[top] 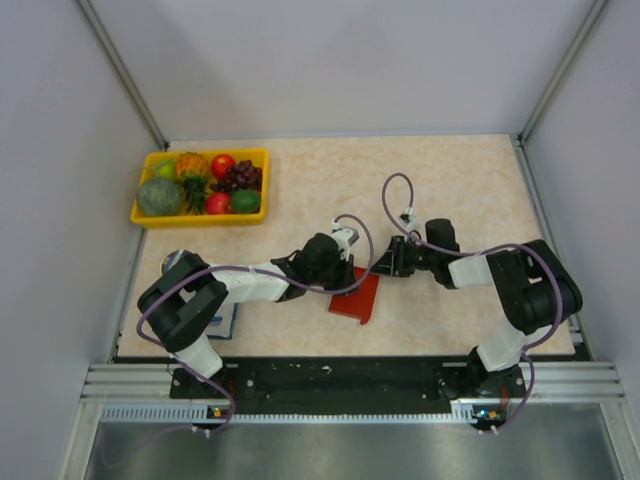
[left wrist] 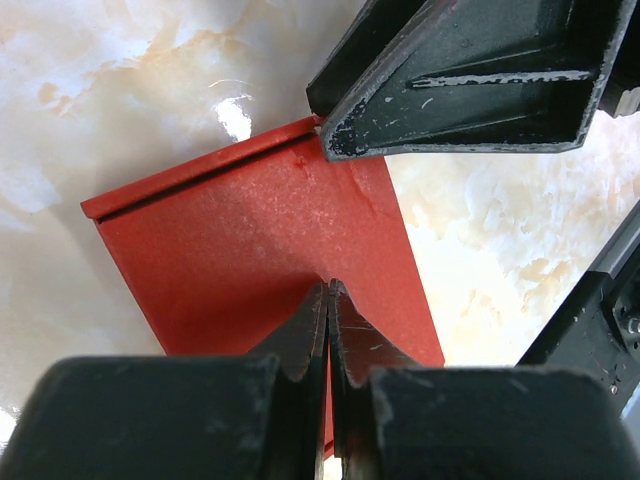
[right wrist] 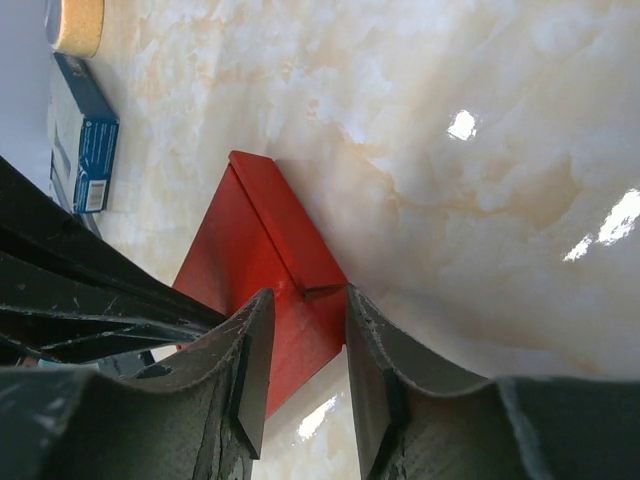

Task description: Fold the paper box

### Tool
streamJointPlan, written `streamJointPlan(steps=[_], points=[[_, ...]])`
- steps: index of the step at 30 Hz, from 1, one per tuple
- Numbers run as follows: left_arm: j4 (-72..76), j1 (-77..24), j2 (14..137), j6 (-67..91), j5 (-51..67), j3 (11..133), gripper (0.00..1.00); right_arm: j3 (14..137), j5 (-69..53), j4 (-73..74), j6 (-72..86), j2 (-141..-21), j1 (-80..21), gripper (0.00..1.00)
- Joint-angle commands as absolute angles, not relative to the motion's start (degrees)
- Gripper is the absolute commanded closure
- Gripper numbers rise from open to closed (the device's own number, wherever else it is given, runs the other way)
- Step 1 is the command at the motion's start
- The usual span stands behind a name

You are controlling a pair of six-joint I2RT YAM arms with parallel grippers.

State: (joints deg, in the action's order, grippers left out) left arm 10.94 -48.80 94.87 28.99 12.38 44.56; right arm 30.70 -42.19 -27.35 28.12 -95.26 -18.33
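Upper left of frame: yellow tray (top: 200,219) with fruit (top: 160,197), well apart. Lower left: blue carton (top: 227,322) partly under left arm (top: 250,285). Centre of table (top: 470,180): left end effector (left wrist: 328,300) pinched on paper box (top: 357,298); right end effector (right wrist: 310,340) jaws apart, straddling box corner.

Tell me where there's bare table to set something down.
Widest bare table runs along the far edge, from the fruit tray to the right wall. A narrow strip lies along the near edge. Crowded: the middle, where the left arm and right arm meet over the paper box, and the near left, with the blue carton.
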Motion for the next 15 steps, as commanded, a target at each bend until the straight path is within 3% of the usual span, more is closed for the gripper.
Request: streamJointPlan(steps=[1,15], points=[[6.06,-48.78,96.59,27.51,10.02,42.54,0.97,29.35,-42.37,-23.12,27.51,-92.47,-19.16,0.65],[6.15,-48.78,96.77,27.33,10.46,42.54,0.97,29.71,-40.43,-21.80,24.79,-92.72,-19.07,0.61]])
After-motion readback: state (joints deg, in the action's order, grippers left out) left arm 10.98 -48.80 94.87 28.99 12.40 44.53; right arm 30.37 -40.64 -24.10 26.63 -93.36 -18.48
